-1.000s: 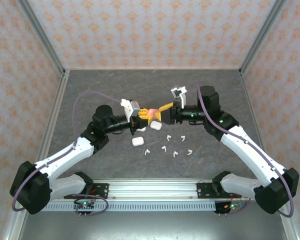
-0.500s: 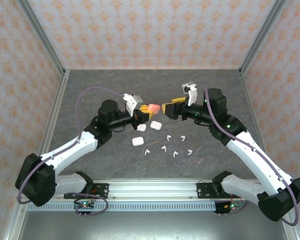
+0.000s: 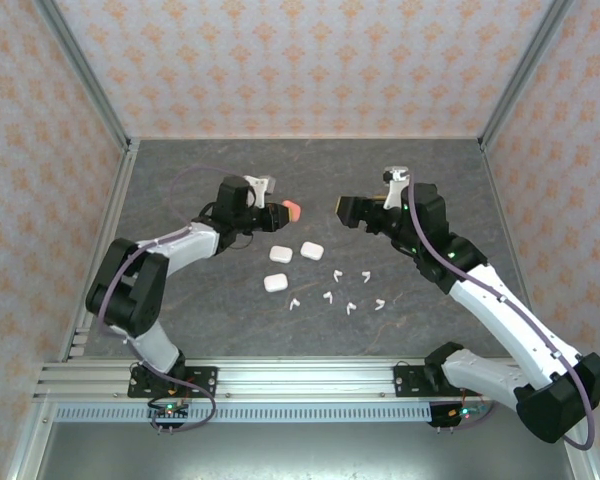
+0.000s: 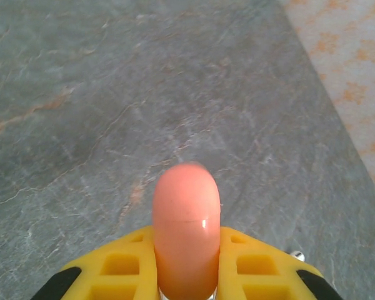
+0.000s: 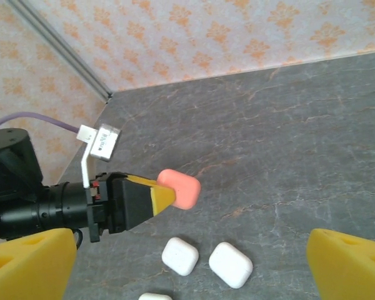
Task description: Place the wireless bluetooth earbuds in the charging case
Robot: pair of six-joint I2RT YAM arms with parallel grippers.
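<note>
The grey marbled table carried everything, walled round by patterned panels. The left arm reached toward the middle of the table from its own side, and the right arm came in from the other, so that the two ends faced one another with a gap between.

The left pincer was clenched on a salmon-pink charging case, held clear above the table. In the left wrist view this case stood out from between the yellow fingers, a thin seam running across it and its lid down, so what lay inside could not be told. The right pincer was released, its yellow fingers spread wide with nothing between them, pointed at the pink case but apart from it.

Three white cases lay on the table nearer the arm bases than the pincers: two side by side and a third just nearer the bases. All three looked shut, contents unseen.

The wireless bluetooth earbuds, six small white pieces, lay loose on the table in a scatter beside and nearer the bases than the white cases, none of them in any case.
</note>
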